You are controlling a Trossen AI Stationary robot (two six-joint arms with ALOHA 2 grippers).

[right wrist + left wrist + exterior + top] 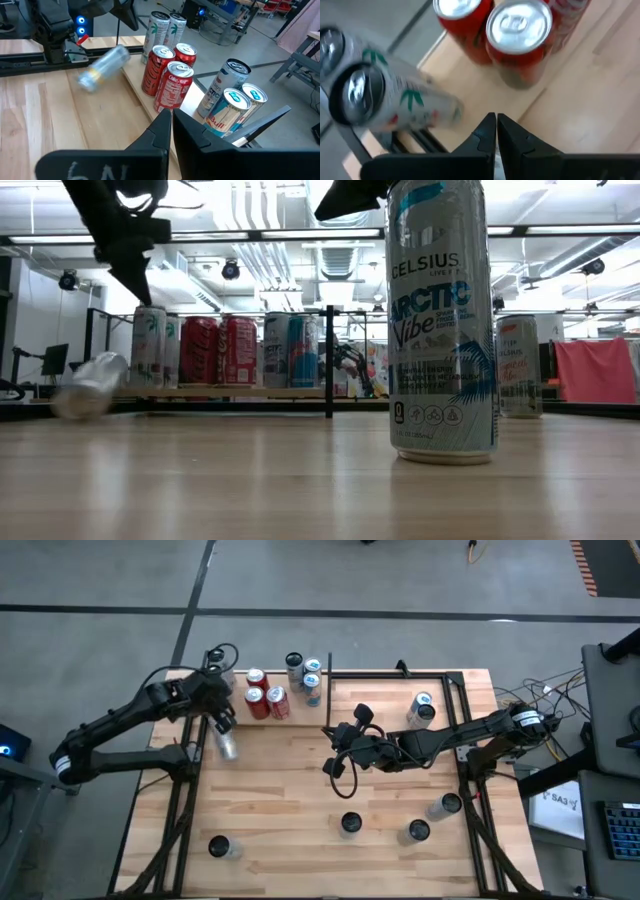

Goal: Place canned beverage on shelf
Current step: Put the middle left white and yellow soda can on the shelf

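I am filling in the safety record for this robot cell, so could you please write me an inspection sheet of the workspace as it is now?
Surface: wooden table; no spills seen.
Job's things: the shelf at the back carries three red cans and several tall cans; a silver can is tilted and blurred at its edge, not held.
Clutter: loose cans stand on the table's near part; two more cans stand inside the black frame.
Grippers: left gripper shut, empty, above the silver can; right gripper shut, empty, over the table's middle.
Cables: loop by the right arm's wrist; bundle beyond the right edge.
Surroundings: grey floor, keyboard; no person seen.
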